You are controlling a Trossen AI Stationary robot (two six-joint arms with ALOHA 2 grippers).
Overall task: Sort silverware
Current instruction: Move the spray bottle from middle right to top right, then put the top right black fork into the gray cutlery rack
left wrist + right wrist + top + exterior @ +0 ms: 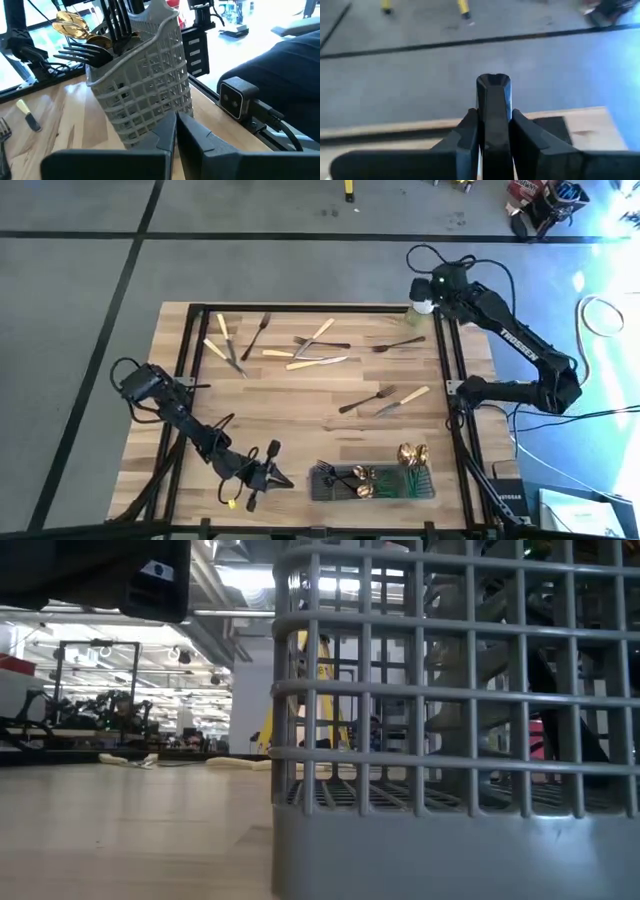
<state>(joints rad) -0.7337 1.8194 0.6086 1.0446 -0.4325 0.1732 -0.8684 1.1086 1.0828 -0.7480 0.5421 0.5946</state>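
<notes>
My left pincer (176, 131) sits closed and empty beside the grey mesh caddy (145, 85). My right pincer (492, 125) grips a slim dark handle (493, 92) over the wood-grain tabletop (300, 415).

The right arm (520, 345) bears "TROSSEN" in white along its link; no other text reads clearly

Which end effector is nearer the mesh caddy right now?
Left. The left end effector sits beside the caddy at the table's near edge, fingers together. The right end effector is at the far right corner, across the table.
</notes>
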